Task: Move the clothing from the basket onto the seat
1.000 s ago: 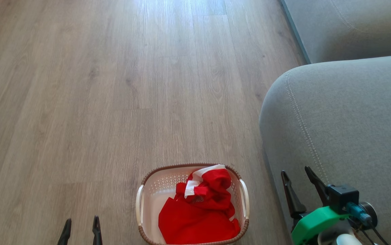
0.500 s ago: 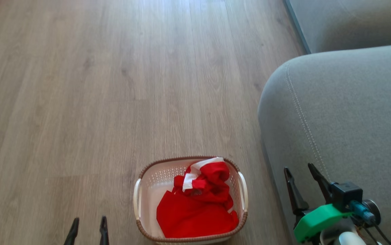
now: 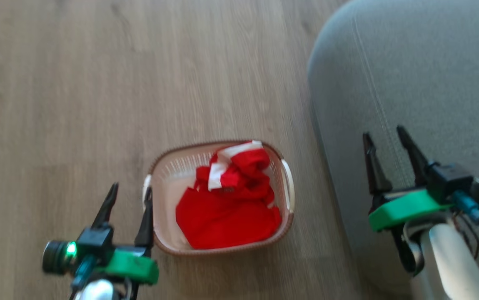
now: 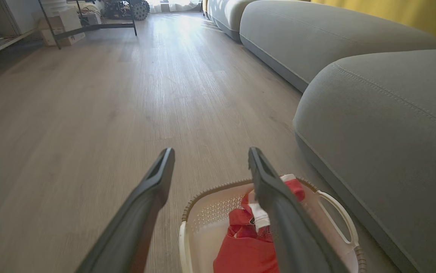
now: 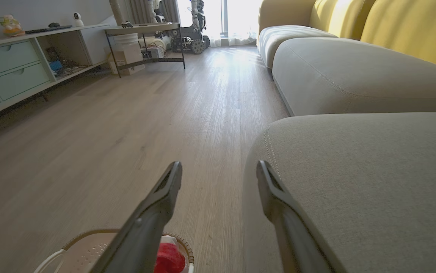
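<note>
Red clothing (image 3: 229, 200) with white trim lies bunched in the white basket (image 3: 165, 173), which stands on the wood floor beside the grey seat (image 3: 422, 83). My left gripper (image 3: 130, 191) is open and hangs over the basket's left rim, nothing between its fingers. In the left wrist view the left gripper (image 4: 209, 153) points past the basket (image 4: 335, 206) and the clothing (image 4: 244, 246), with the seat (image 4: 385, 125) to the right. My right gripper (image 3: 383, 133) is open over the seat's left edge. The right wrist view shows the right gripper (image 5: 220, 167), the seat (image 5: 354, 170) and the basket (image 5: 85, 250) low down.
Wood floor (image 3: 77, 83) stretches to the left and ahead. Farther off, a second sofa section (image 5: 335, 72) with yellow back cushions (image 5: 411, 26), a low pale cabinet (image 5: 17, 72) on the left, a metal-framed table (image 5: 146, 30) and other robots stand by the bright window.
The head camera has tilted down, so the basket sits higher in view. Both grippers have come up into view, the left one now beside the basket's left rim. Both stay open.
</note>
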